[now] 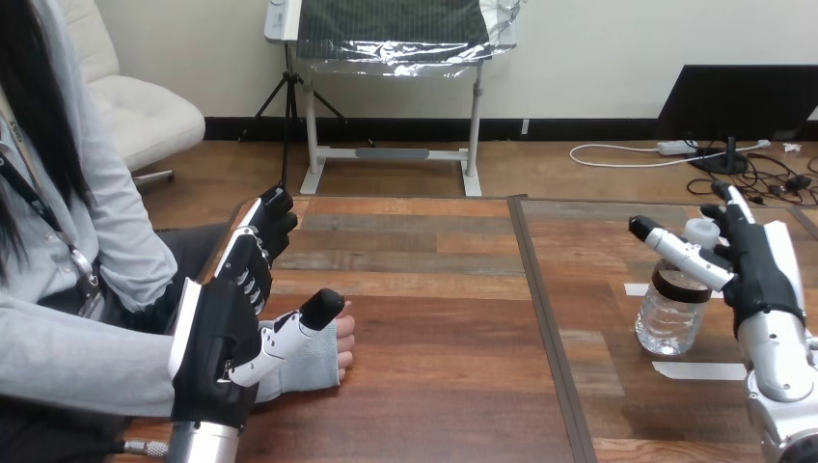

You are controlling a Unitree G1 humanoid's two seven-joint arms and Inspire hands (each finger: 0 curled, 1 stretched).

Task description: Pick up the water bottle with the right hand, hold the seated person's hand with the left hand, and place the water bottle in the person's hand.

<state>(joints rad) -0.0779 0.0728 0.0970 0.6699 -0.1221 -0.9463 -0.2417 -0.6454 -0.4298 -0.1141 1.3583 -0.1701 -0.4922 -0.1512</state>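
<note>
Our right hand, fingers apart, flanks the water bottle; we close on its body (not the cap). Left hand, straight-fingered, hovers above the person's hand.

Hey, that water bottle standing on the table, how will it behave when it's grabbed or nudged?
The water bottle stands upright and is taller than wide, so a push near its white cap would probably tip it. Its clear wall looks like thin plastic, likely to give under a squeeze and possibly slip.
</note>
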